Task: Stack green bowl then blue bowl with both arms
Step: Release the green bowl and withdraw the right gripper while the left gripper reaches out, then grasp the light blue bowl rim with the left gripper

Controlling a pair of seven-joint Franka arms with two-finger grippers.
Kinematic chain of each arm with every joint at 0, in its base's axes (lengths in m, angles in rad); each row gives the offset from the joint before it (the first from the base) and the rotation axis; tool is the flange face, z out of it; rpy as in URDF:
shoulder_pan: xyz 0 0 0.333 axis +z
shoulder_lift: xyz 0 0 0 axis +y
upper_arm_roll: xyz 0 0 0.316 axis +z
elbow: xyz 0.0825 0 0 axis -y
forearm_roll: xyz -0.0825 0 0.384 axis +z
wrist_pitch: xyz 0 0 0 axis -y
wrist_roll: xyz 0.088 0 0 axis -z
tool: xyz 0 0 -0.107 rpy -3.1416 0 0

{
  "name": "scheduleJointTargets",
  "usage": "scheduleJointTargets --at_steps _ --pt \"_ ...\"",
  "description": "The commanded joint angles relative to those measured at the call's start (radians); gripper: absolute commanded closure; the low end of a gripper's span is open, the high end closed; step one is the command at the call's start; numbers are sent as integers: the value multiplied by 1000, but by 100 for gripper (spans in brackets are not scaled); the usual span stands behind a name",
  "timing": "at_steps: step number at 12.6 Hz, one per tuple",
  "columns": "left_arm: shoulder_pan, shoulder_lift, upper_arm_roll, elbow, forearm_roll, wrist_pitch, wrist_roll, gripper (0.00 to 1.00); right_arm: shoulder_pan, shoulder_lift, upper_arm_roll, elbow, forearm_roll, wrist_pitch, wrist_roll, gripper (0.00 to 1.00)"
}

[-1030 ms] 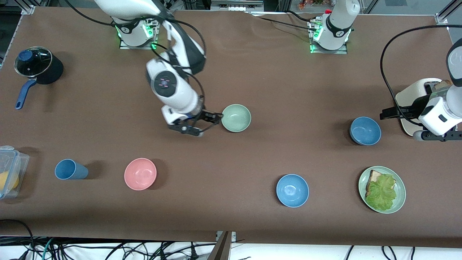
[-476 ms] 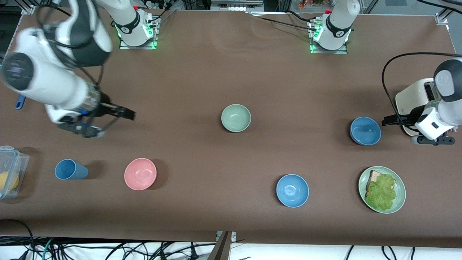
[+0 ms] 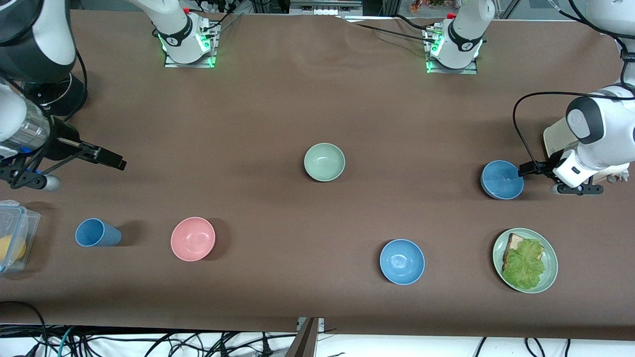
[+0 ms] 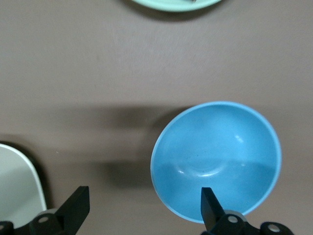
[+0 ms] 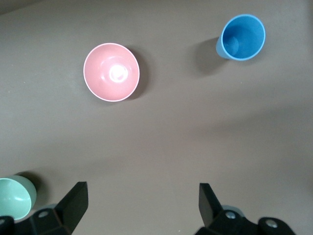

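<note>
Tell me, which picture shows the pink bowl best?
The right wrist view shows the pink bowl best: from above, large, its whole rim and shiny inside clear. The front view shows the pink bowl whole too, but smaller. The left wrist view does not show it at all.

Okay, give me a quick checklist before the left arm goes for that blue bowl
1. Left gripper open: ok.
2. Left gripper lined up on the blue bowl: ok, one finger over its rim.
3. Blue bowl upright and empty: ok.
4. Green bowl upright, empty, ready to receive: ok.
5. Right gripper open, away from the green bowl: ok, at its own end of the table.
6. Fingers low enough to grip: cannot tell.
</note>
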Motion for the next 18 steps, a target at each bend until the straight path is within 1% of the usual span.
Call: scheduleJointTargets --at_steps 1,2,3,4,5,6,7,8,11,13,15,16,18 --pt "4 50 -5 -3 -40 61 52 0 -174 -54 159 -8 -25 -51 -213 0" --pt "2 64 -5 -3 -55 66 66 1 -251 -98 217 -69 -57 -42 -221 0" --pt "2 73 -5 -5 -80 66 92 1 -329 -136 286 -132 -70 12 -231 1" --pt "0 85 -5 -3 -100 67 136 6 -374 -196 367 -186 -149 53 -220 0" --pt "0 96 -5 -3 -124 84 179 24 -412 -254 426 -258 -233 61 -212 0" --pt "0 107 -5 -3 -144 92 223 51 -419 -297 431 -319 -228 69 -197 0" --pt "0 110 -5 -3 -161 92 245 78 -408 -305 413 -325 -225 60 -191 0" --pt "0 109 -5 -2 -163 90 248 99 -385 -302 381 -316 -222 73 -191 0" --pt "0 107 -5 9 -164 78 245 100 -385 -292 379 -305 -220 99 -191 0" --pt "-1 93 -7 15 -179 61 238 100 -380 -273 376 -296 -217 90 -194 0" --pt "-16 84 -13 69 -254 -23 224 100 -383 -264 373 -283 -177 89 -198 0" --pt "-32 72 -26 105 -264 -70 207 100 -382 -266 376 -282 -177 87 -200 0" --pt "-128 52 -50 178 -250 -162 192 100 -382 -269 374 -282 -177 81 -209 0"
